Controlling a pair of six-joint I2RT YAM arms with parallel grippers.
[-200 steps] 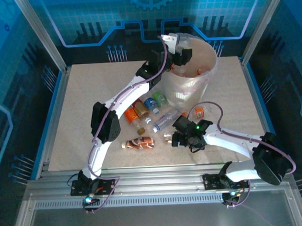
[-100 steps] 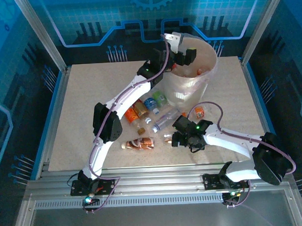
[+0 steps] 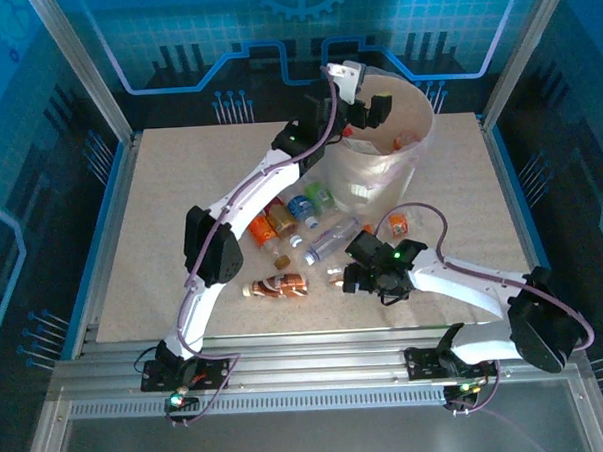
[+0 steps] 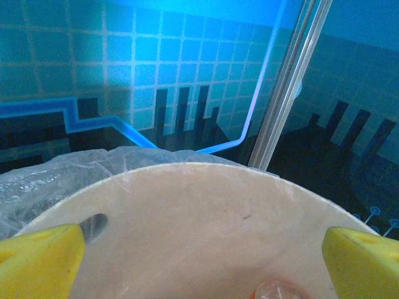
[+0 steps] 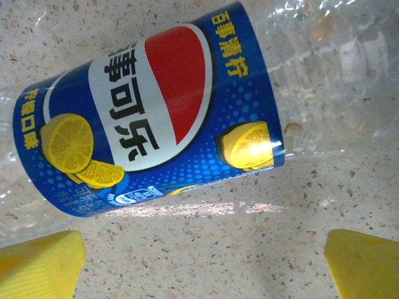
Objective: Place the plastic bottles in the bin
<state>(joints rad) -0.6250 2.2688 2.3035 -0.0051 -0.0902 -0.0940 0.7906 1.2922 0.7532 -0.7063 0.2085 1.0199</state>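
Up top: left gripper [image 3: 362, 111] spread wide and empty over the bin [image 3: 379, 178] at upper centre; plastic bottles [image 3: 296, 221] scattered mid-frame, right gripper [image 3: 352, 276] low beside them. Left wrist: yellow fingertips [image 4: 40, 261] in the bottom corners, bin wall ahead. Right wrist: spread wide too, above a blue-labelled bottle [image 5: 156, 106] lying slantwise across the upper frame. Best to turn the wrist about a quarter turn, move over the bottle, drop, straddle the label, squeeze mid-body.

We see a speckled beige table [image 3: 170, 192] carrying the white bin [image 3: 375, 183] on its far side. Near the middle, a cluster of plastic bottles [image 3: 281, 224] lies on the tabletop, with one orange bottle [image 3: 396, 223] apart to the right. A blue-labelled bottle [image 5: 156, 106] lies flat on the speckled surface.
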